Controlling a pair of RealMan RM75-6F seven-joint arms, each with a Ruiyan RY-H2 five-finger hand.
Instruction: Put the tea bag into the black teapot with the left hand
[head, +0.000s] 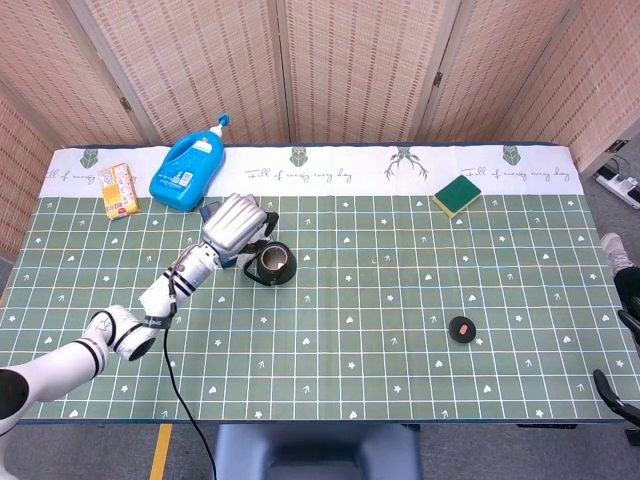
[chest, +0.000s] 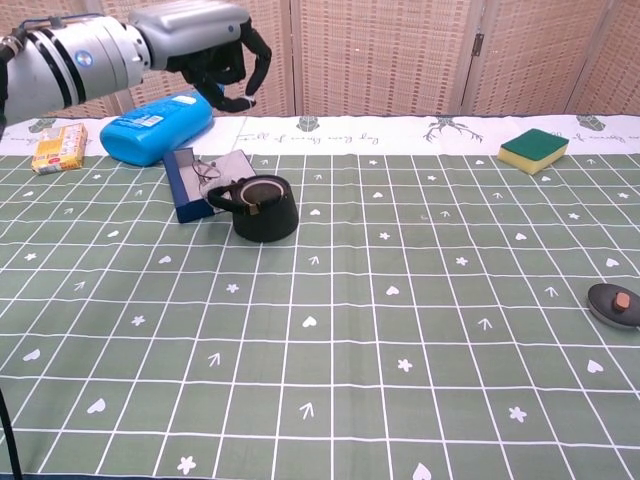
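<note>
Sitting mid-table, teapot (chest: 264, 208) just right of box (chest: 196, 180), bottle (chest: 155, 125) lying behind, sponge (chest: 533, 149) far right, lid (chest: 613, 302) near right.

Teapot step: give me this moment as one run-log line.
left hand: above teapot, fingers curled, holding nothing visible | tea bag: visible outside teapot, by box | lid: off, on table | right hand: partly in view at right edge
</note>
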